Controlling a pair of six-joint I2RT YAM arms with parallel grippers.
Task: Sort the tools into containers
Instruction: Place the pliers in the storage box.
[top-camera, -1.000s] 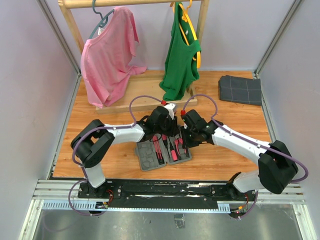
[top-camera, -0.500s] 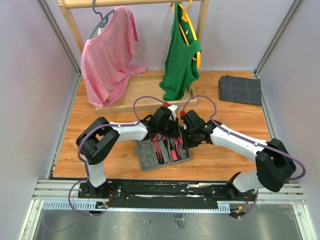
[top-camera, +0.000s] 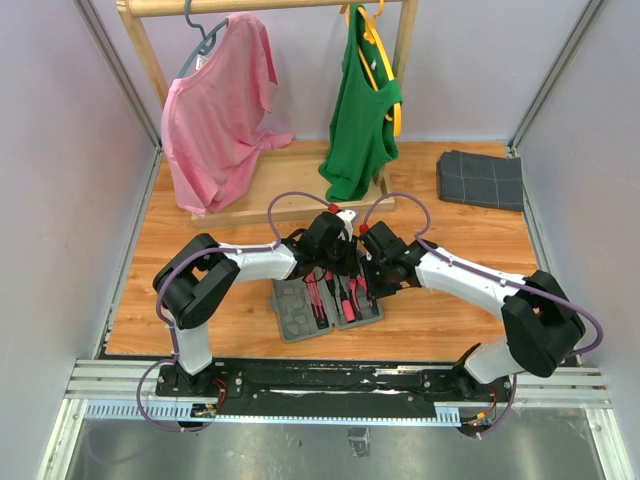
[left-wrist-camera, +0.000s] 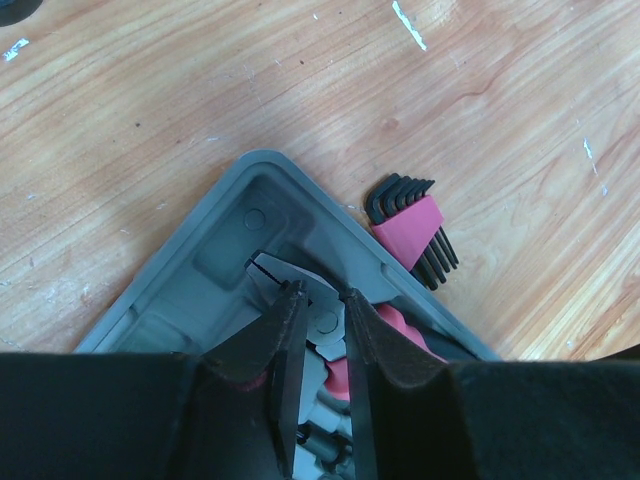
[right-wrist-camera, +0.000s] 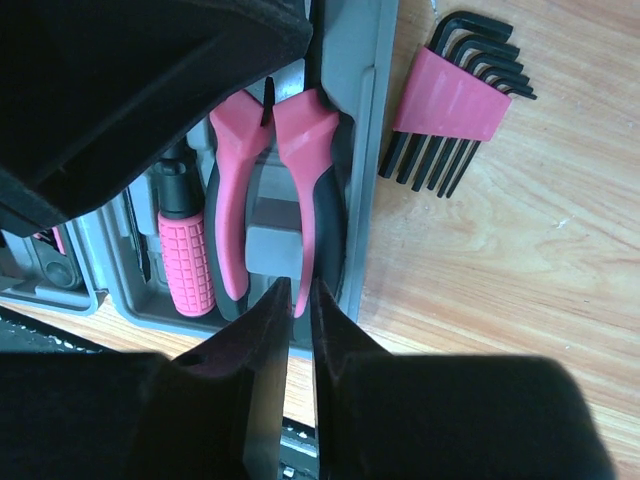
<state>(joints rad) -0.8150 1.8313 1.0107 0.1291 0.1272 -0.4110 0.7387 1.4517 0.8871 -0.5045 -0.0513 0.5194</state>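
The grey tool case (top-camera: 290, 318) lies open on the wood, holding several pink-handled tools. Pink-and-black pliers (right-wrist-camera: 230, 190) rest in its right-hand recess, beside a pink gridded screwdriver handle (right-wrist-camera: 187, 260). My left gripper (left-wrist-camera: 322, 300) is shut on the pliers' metal head (left-wrist-camera: 285, 272), its fingers straddling the pivot inside the case corner (left-wrist-camera: 250, 195). My right gripper (right-wrist-camera: 297, 290) is nearly shut, with the tip of one pliers handle between its fingers. A pink holder of black hex keys (right-wrist-camera: 450, 95) lies on the wood just outside the case (right-wrist-camera: 362, 120).
A wooden rack base (top-camera: 290, 200) stands behind the case, with a pink shirt (top-camera: 215, 110) and a green top (top-camera: 362, 100) hanging above. A dark grey folded cloth (top-camera: 480, 178) lies at the back right. Both arms crowd over the case.
The left arm's elbow has swung right and the right arm has edged left. Both grippers have narrowed, the right one more.
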